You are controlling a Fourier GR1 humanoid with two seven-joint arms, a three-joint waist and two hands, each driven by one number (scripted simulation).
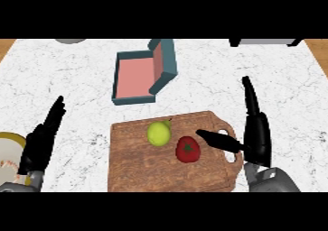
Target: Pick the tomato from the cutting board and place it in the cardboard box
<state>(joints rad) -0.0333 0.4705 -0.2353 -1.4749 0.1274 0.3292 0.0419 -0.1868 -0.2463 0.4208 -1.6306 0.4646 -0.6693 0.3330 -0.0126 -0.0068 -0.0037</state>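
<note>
White marble bench [72,76] carries a cutting board [139,167] at its near edge, the tomato [187,150] on it beside a green fruit [159,133]. Right robot hand [258,137] is open and empty, thumb near the tomato; left robot hand [38,144] rests open; a teal box [142,74] sits toward the far edge

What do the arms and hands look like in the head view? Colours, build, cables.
Left hand and right hand: black all over, long slim fingers plus a thumb. Left forearm and right forearm: grey, boxy at the wrist. No cables, markings or sleeves visible.
</note>
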